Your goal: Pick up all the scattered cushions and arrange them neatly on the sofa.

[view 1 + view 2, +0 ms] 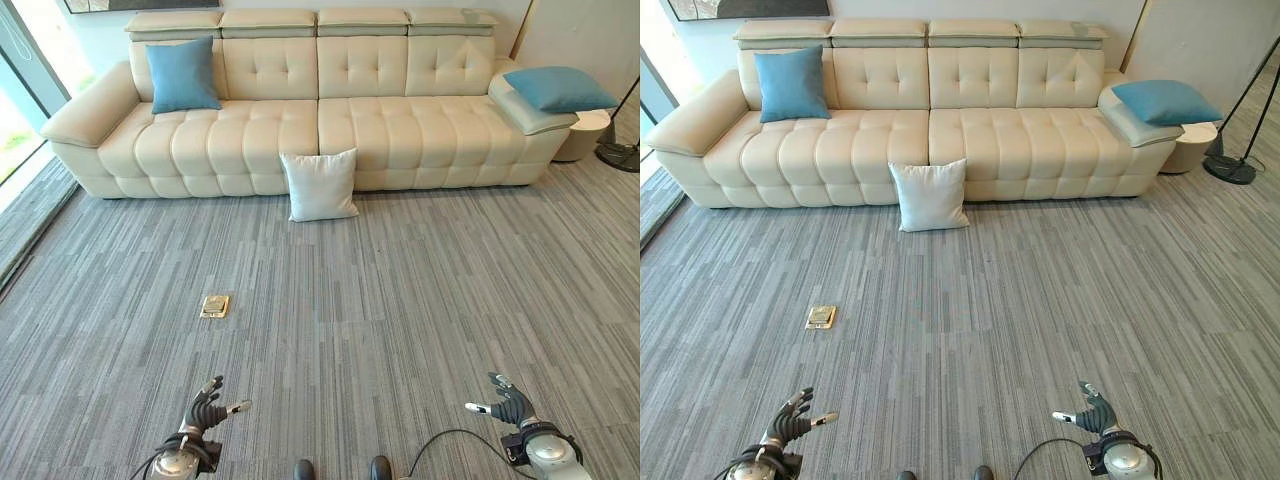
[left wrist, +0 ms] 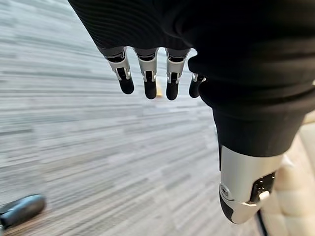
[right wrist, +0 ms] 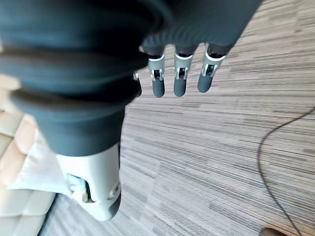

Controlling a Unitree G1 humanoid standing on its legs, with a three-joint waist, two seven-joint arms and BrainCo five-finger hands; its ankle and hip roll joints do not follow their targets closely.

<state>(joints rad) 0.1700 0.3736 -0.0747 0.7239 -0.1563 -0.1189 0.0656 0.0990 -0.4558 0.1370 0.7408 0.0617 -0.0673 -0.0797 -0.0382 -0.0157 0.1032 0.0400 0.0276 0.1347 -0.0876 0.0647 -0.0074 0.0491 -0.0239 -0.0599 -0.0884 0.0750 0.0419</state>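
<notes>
Both hands hang low over the carpet with nothing in them: the left hand [image 1: 205, 410] has its fingers loosely spread and thumb out, and the right hand [image 1: 508, 405] is likewise relaxed and empty. Far ahead of both hands stands the long cream sofa [image 1: 250, 130], spanning the far wall. The grey striped carpet [image 1: 400, 300] lies between the hands and the sofa. A blue cushion [image 1: 182, 74] leans upright against the sofa back, ahead and slightly to the left of the left hand. A second blue cushion [image 1: 558, 88] lies flat on the sofa arm, ahead of the right hand. A white cushion [image 1: 319, 185] stands on the carpet, leaning against the sofa front, between the two hands' lines and well ahead. A small brass floor plate [image 1: 214, 306] sits just ahead of the left hand.
</notes>
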